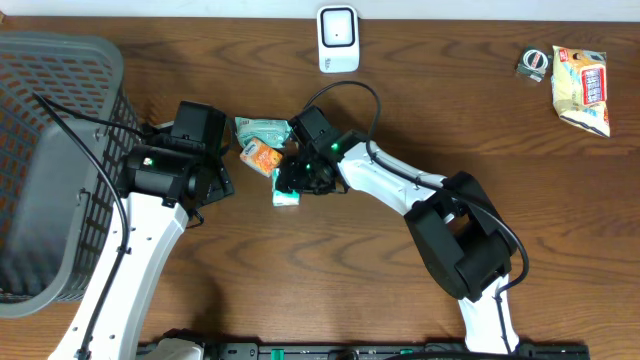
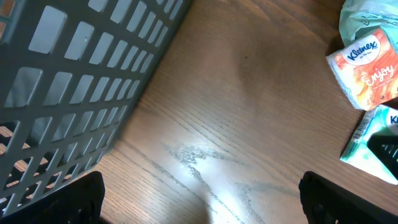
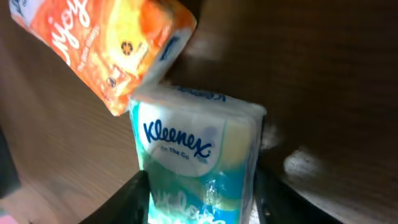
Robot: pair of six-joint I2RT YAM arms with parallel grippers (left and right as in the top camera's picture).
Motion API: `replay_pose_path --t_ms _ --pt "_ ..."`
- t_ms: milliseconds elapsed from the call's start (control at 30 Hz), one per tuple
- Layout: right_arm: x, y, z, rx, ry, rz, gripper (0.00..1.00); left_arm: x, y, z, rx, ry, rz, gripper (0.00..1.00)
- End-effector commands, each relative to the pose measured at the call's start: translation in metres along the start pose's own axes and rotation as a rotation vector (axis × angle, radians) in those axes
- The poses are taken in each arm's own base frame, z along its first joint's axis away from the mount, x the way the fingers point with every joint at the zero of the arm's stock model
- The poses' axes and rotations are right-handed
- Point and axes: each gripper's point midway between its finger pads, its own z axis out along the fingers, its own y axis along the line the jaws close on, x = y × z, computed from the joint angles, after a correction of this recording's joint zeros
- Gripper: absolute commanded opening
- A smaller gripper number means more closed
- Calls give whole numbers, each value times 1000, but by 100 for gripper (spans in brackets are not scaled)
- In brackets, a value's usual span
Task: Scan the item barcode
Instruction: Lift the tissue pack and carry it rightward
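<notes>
The right claw straddles the teal Kleenex pack lying on the table, with a finger close against each side. I cannot tell whether it truly pinches. The orange Kleenex pack leans on the teal pack's top edge, so a lift may drag it along, and the soft wrap could slip. The left claw hangs spread wide.

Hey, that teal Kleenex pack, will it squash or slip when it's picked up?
Probably squashes a little: the teal Kleenex pack looks like a soft tissue pouch. Its glossy film wrapper could slip. Likely light for its size.
</notes>
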Motion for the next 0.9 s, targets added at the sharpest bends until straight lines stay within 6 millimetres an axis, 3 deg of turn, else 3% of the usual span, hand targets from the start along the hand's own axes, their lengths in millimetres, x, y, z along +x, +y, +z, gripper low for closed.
replay_pose_path --t_ms 0,100,267,467,633,867 --pt "10 -16 6 29 35 33 46 -2 4 -2 -10 -11 -13 98" --pt "8 -20 5 34 33 41 40 -2 4 -2 -10 -11 -13 98" --pt "9 -23 4 40 38 41 1 -2 4 -2 -10 -11 -13 98" --pt "10 -28 1 47 54 19 1 -2 4 -2 -10 -11 -13 98" --pt "10 -21 -7 -30 82 -114 1 -2 4 -2 -10 -11 -13 98" --pt "17 16 -37 -379 160 -313 1 -2 4 -2 -10 -11 -13 98"
